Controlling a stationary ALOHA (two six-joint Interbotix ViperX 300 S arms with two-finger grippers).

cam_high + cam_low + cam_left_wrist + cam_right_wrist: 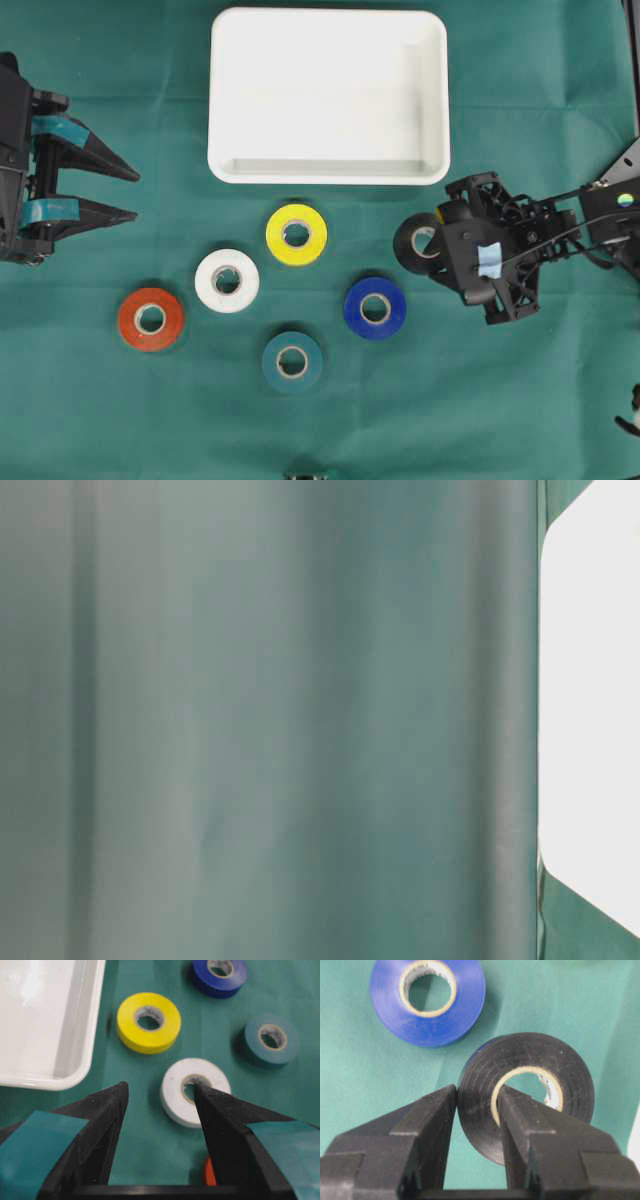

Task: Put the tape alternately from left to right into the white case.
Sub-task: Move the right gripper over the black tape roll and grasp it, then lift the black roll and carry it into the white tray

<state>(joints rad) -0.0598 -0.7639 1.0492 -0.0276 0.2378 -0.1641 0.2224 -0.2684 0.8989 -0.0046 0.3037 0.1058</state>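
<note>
We have the black roll pinched and ready to carry to the white case [328, 95].

Our right gripper [476, 1102] clamps the black roll [530, 1062] through its wall, one finger in the core, one outside; next we judge it must go up and over the rim. Our left gripper [125, 193] waits with jaws apart, holding nothing. The right wrist view shows the grip itself; the overhead view shows the yellow [296, 234], white [227, 280], red-orange [150, 319], teal [292, 361] and blue [375, 308] rolls on the cloth, case empty.
</note>
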